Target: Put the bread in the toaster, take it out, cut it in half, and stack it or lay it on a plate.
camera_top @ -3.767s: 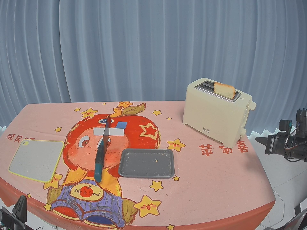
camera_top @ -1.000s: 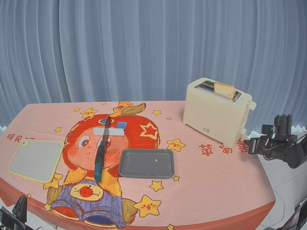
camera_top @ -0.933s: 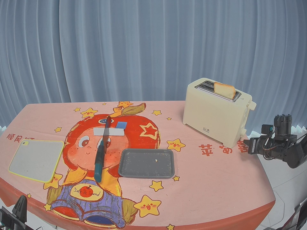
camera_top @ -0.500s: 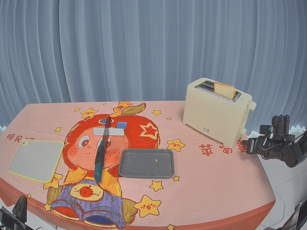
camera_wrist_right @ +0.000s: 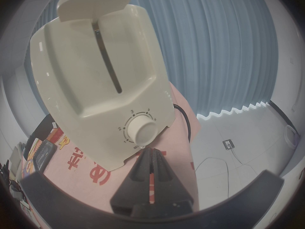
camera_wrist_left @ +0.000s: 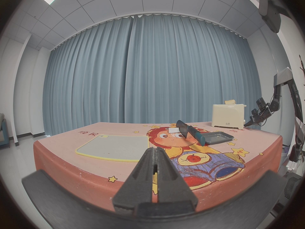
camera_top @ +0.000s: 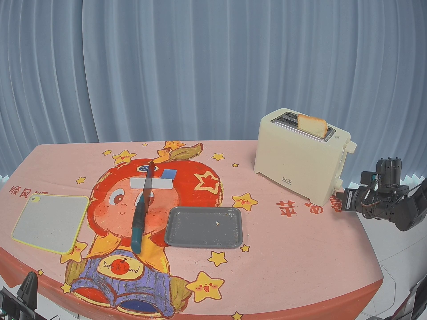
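A slice of bread [camera_top: 312,125] stands out of the near slot of the cream toaster [camera_top: 299,158] at the table's back right. My right gripper [camera_top: 339,197] is shut and empty, level with the toaster's right end. In the right wrist view its tip [camera_wrist_right: 152,152] sits just below the dial knob [camera_wrist_right: 144,134], with the lever [camera_wrist_right: 93,2] high above. A teal-handled knife [camera_top: 140,212] lies left of the grey plate [camera_top: 195,227]. My left gripper [camera_wrist_left: 154,155] is shut and empty, low off the table's front left corner.
A pale cutting board [camera_top: 51,222] with a yellow rim lies at the table's left. The knife's blade rests across a white block [camera_top: 153,183] beside a small blue piece [camera_top: 169,173]. The toaster's black cord [camera_wrist_right: 184,118] runs off the table's right edge.
My right arm has swung in from off the table's right side toward the toaster's end, creeping a little closer in the last second. Nothing else has moved.
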You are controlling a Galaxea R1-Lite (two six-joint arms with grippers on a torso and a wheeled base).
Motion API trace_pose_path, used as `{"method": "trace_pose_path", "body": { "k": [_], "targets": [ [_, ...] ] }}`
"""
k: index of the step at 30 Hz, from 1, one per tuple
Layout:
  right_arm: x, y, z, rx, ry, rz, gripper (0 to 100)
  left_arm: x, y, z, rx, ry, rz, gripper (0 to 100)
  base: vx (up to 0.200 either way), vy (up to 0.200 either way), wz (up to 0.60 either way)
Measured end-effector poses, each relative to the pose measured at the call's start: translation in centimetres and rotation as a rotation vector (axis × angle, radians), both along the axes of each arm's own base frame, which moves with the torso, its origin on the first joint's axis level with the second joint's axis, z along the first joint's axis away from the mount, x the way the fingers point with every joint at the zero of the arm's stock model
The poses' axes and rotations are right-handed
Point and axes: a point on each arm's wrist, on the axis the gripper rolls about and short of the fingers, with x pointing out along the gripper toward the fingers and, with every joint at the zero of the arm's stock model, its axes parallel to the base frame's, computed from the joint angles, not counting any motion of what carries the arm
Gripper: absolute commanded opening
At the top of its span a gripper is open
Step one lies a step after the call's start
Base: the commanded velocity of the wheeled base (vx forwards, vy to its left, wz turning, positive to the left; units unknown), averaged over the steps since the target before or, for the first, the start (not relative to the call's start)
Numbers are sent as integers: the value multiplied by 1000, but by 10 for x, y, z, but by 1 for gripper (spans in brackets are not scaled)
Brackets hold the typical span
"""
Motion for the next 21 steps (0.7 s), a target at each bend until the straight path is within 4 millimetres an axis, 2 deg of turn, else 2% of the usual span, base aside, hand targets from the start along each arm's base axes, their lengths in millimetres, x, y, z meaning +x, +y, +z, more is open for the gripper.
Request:
{"method": "trace_pose_path", "body": {
  "k": [21],
  "targets": [
    [-4, 5, 9, 2, -29, 17, 0, 0, 0, 0, 0, 0, 0, 0, 0, 0, 0]
  ]
}}
